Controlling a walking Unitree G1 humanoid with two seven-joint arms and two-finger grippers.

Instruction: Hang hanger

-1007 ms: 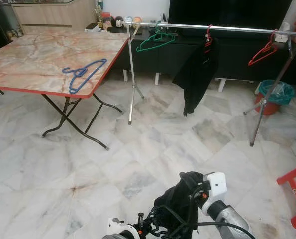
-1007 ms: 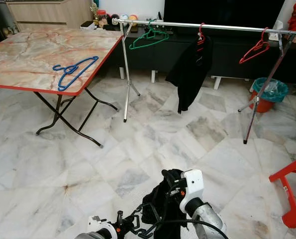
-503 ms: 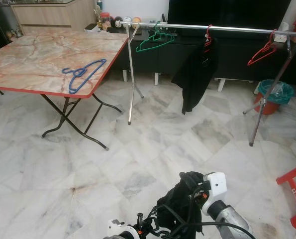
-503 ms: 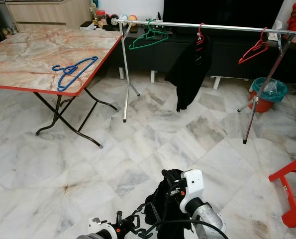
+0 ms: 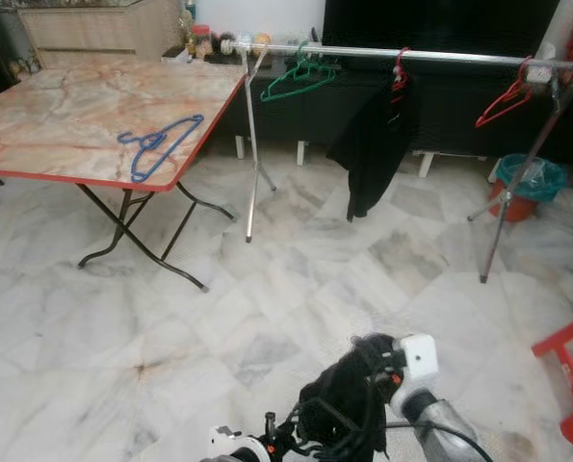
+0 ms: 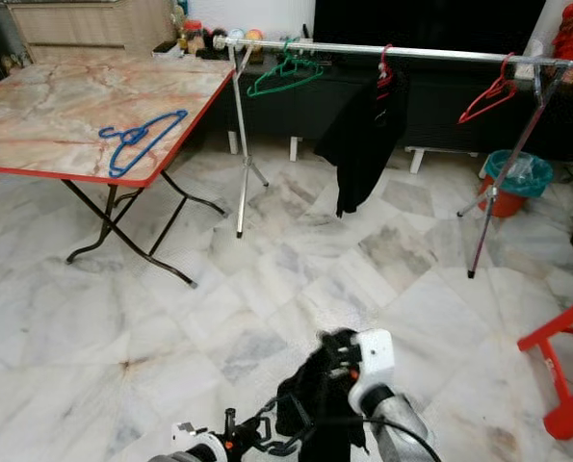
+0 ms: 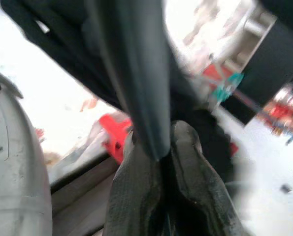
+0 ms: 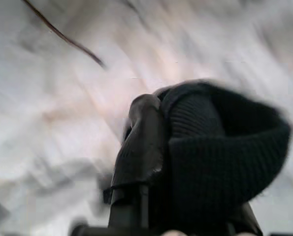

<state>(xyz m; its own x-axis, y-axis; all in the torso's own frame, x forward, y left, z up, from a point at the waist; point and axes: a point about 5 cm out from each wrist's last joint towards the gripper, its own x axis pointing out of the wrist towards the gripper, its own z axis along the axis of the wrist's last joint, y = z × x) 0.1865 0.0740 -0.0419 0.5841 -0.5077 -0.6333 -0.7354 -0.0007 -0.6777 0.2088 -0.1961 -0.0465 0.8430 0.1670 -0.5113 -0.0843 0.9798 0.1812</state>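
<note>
Black knit garment, soft and limp, is clamped in the right gripper jaws, the dark hanger in the left gripper. Its thin hanger looks light but stiff, best held near the hook for the rail.

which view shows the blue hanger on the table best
The right eye view: the blue hanger lies flat on the marble table near its red front edge, whole and sharp. The left eye view shows the same hanger slightly blurred. The wrist views are close on dark cloth.
</note>
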